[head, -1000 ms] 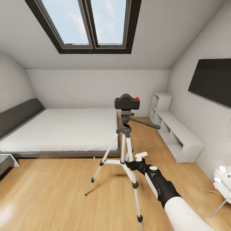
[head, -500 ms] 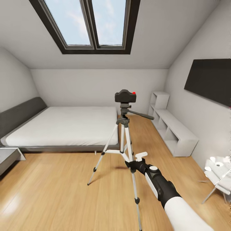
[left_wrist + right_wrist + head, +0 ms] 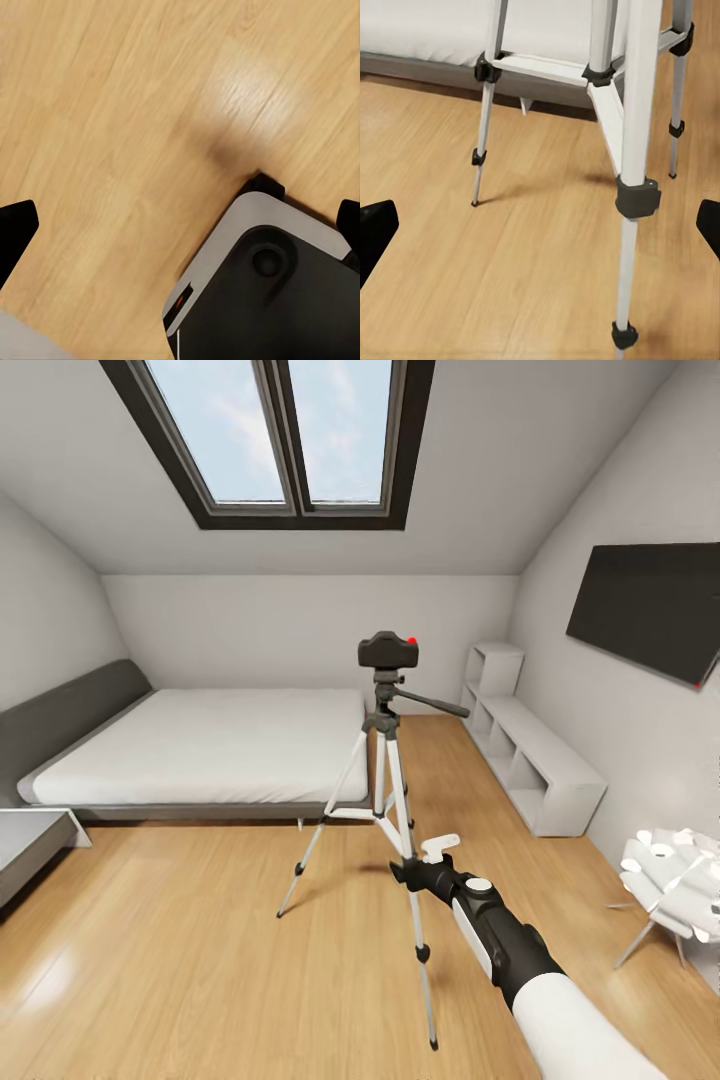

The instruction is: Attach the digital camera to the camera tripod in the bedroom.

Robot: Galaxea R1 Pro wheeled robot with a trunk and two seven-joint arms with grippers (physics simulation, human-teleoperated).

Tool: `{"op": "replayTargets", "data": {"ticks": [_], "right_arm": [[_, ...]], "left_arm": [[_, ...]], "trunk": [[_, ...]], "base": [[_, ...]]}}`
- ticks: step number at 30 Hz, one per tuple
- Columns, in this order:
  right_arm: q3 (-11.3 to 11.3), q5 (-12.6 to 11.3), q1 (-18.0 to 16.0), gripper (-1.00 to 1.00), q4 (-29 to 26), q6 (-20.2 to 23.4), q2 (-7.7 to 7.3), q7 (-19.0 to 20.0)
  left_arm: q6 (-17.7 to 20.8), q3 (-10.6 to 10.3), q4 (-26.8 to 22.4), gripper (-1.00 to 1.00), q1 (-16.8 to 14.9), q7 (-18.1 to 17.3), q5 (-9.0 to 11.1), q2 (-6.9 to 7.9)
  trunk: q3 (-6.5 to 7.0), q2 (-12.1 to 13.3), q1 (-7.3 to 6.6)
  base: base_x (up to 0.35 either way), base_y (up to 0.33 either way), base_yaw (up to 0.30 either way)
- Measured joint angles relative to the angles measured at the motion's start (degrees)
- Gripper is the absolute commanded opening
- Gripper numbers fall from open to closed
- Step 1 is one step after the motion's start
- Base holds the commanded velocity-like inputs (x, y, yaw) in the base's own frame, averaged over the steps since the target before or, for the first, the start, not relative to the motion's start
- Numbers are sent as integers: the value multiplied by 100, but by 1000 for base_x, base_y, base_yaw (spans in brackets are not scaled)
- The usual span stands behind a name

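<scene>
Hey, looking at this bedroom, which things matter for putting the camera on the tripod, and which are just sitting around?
Part of the job:
camera, sitting on top of the tripod
tripod, standing on the wood floor
right gripper, open, holding nothing

Just around:
bed
white shelf unit
wall screen
skylight
white chair

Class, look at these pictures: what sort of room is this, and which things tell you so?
Most likely an attic bedroom: a bed on a wood floor, a skylight in the sloped ceiling, and low shelves along the wall.
</scene>
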Motion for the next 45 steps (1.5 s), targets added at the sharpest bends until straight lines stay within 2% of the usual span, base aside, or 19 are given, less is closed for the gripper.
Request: {"op": "replayTargets", "data": {"ticks": [4, 7, 11, 12, 13, 15, 20, 24, 25, 28, 32, 35, 36, 39, 45], "right_arm": [[-12, -1, 28, 100, 53, 25, -38, 0], [-21, -2, 39, 100, 120, 43, -160, 2], [-47, -22, 34, 100, 273, 61, -467, 24], [-49, -30, 32, 100, 331, 64, -556, 30], [-54, -35, 32, 100, 478, 68, -718, 37], [-58, -48, 34, 100, 688, 70, -871, 43], [-66, -56, 37, 100, 1583, 54, -1162, 34], [-82, -51, 39, 100, 2647, 6, -1319, 4], [-80, -40, 43, 100, 3172, -24, -1372, -11], [-82, -35, 41, 100, 3826, -106, -1424, -17], [-78, -27, 177, 100, 4175, -208, -1474, -17], [-74, -28, 476, 100, 4287, -244, -1513, -25], [-72, -28, 713, 100, 4332, -266, -1525, -28], [-75, -33, 1087, 100, 4369, -325, -1532, -31], [-78, -36, 1593, 100, 4396, -574, -1534, -31]], "left_arm": [[0, -1, 0, 100, 0, 0, -4, -2], [0, -1, -2, 100, 0, 1, -5, -2], [3, 0, 0, 100, 1, 0, -6, -2], [6, 0, 1, 100, 1, 0, -6, -2], [20, 0, 0, 100, 1, 1, -6, -2], [40, 0, 1, 100, 1, 1, -7, -2], [72, 0, 2, 100, 1, 5, -7, -10], [82, 1, 5, 100, 1, 18, -2, -56], [88, 4, 7, 100, 3, 30, 0, -89], [92, 6, 9, 100, 12, 42, 1, -150], [95, 8, 8, 100, 60, 46, 2, -236], [93, 8, 9, 100, 100, 46, 2, -301], [94, 9, 9, 100, 131, 46, 2, -332], [80, 9, 10, 100, 197, 46, 4, -364], [31, 9, 10, 100, 335, 46, 38, -389]], "trunk": [[0, 1, 0], [0, 1, -1], [0, 1, -1], [0, 1, -1], [0, 1, -1], [0, 1, -1], [0, 1, -1], [-1, 1, -1], [-1, 0, -1], [-1, 0, -1], [-1, 0, -1], [-1, 0, -1], [-1, 0, -1], [-1, 0, -1], [-1, 0, -1]], "base": [[-27, 0, 0], [-12, 0, 0], [-6, 0, 0], [-3, 0, 0], [-2, 0, 0], [-1, 0, 0], [0, 0, 0], [0, 0, 0], [0, 0, 0], [0, 0, 0], [0, 0, 0], [0, 0, 0], [0, 0, 0], [0, 0, 0], [0, 0, 0]]}}
